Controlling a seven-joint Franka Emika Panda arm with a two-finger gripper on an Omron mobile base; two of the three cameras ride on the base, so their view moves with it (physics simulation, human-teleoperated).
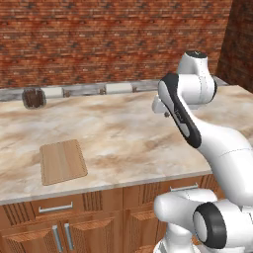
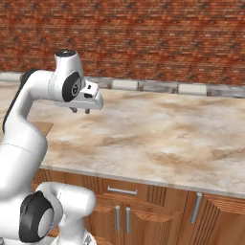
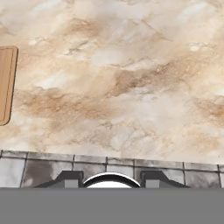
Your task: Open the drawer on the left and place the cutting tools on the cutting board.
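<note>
The cutting board (image 1: 63, 161) lies flat on the marble counter (image 1: 128, 133), close to the counter's front edge. The drawer (image 1: 59, 205) sits just below the cutting board, under the counter edge. It is closed, and its silver bar handle (image 1: 55, 207) lies sideways. The gripper (image 2: 80, 111) hangs in the air above the counter, well to the right of the cutting board, pointing down. Its fingers (image 3: 70, 178) stand a little apart and hold nothing. A dark jar (image 1: 33, 98) stands far behind the cutting board, by the brick wall (image 1: 108, 39). In the hand view, the cutting board's edge peeks in at the left.
</note>
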